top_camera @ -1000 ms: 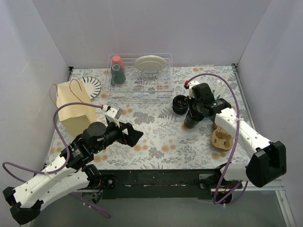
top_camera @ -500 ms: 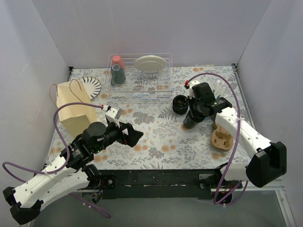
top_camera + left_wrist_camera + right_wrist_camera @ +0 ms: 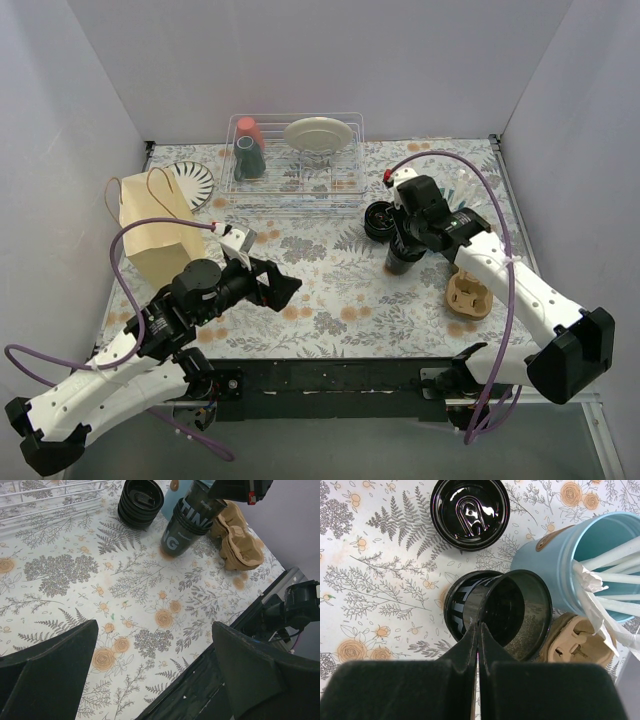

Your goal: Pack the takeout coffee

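Two black cups with grey lettering (image 3: 400, 256) (image 3: 186, 527) stand nested and tilted on the floral table. My right gripper (image 3: 405, 236) (image 3: 479, 627) is shut on the rim of the upper cup (image 3: 520, 611), which leans out of the lower one (image 3: 456, 607). Just behind them sits a stack of black lids. The brown paper bag (image 3: 155, 235) stands upright at the far left. My left gripper (image 3: 285, 290) (image 3: 155, 680) hovers open over the table's near middle, with nothing between its fingers.
A light-blue cup of white sticks (image 3: 462, 192) (image 3: 580, 565) is right beside the nested cups. A brown pulp cup carrier (image 3: 470, 295) (image 3: 235, 545) lies to their right. A wire dish rack (image 3: 330, 185) with tumblers and a plate is at the back; a striped plate (image 3: 190, 180) lies back left.
My right gripper has risen slightly with the cup rim in it, tilting the nested cups. The left arm has barely moved.
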Controlling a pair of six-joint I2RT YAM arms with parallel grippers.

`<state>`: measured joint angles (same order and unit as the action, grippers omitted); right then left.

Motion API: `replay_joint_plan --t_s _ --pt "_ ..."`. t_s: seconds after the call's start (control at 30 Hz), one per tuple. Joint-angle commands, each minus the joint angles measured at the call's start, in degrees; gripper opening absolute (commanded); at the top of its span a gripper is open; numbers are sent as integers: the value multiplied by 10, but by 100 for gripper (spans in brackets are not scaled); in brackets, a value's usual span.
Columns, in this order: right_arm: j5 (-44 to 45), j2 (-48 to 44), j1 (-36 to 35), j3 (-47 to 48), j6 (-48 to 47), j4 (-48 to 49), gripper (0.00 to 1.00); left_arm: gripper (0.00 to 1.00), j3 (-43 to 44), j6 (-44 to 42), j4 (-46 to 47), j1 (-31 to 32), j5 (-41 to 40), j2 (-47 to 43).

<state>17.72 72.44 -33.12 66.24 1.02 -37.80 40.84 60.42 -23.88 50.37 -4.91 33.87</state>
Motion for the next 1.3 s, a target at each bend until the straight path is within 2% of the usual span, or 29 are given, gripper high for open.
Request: replay_joint_plan --t_s 0.0,0.2,0.53,0.8,0.93,0.97,1.1,1.27 --pt "65 -13 -23 34 4 -12 1 98 -5 -5 9 1 -3 -11" --pt "114 -18 -31 86 -8 -48 1 98 -6 -5 9 1 -12 -20" --pt "120 -26 -53 163 -41 -68 1 98 -7 -4 9 0 -30 -34" --pt "122 -48 -133 157 -51 -11 1 98 -5 5 9 1 -60 -44" --pt "145 -74 -186 92 -79 56 1 98 23 49 -16 1 -93 -35" --pt "158 -78 -218 77 -93 73 1 98 33 56 -22 1 -100 -33" --pt "261 -95 -315 -16 -175 189 1 98 75 94 -60 1 -127 -14" --pt "303 -100 -386 -103 -251 303 1 98 144 173 -119 1 -157 37"
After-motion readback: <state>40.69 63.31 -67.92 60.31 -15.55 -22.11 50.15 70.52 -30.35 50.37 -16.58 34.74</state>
